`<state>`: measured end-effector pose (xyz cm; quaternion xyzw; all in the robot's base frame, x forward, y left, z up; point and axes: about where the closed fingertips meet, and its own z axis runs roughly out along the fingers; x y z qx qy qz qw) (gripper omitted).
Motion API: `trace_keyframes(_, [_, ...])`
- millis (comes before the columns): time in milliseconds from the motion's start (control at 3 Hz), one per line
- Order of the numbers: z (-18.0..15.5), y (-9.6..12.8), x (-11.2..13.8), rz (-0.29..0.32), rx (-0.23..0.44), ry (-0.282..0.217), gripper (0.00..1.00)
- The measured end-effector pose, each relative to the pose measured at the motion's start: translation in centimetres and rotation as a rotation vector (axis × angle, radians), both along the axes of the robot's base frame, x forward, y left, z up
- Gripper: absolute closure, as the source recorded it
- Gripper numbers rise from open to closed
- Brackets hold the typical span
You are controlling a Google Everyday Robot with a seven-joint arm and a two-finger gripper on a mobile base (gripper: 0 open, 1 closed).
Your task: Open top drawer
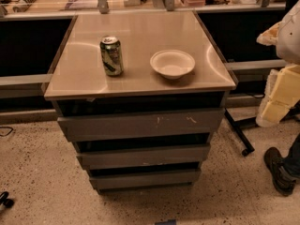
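Closed top drawer [140,124], grey and handleless, directly under the desk [140,32] front edge.
It looks stiff and smooth; the likely hold is its upper lip, in the dark gap under that edge. The end effector [280,95], a pale shape cut off beyond the desk's right edge, is well apart from it; its jaws are open.

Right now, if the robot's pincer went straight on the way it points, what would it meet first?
Cannot say: the pincer is partly out of view. Only pale pincer parts show at the right edge, right of the shut top drawer, so its line is unreadable.
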<state>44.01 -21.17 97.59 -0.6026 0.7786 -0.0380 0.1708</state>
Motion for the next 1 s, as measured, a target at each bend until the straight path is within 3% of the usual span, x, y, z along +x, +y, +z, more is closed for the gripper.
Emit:
trace_keyframes(333, [-1.8, 2.9, 0.1, 0.044, 0.037, -0.019, 0.0])
trace_keyframes(1000, [-9.3, 9.9, 0.5, 0.174, 0.083, 0.019, 0.0])
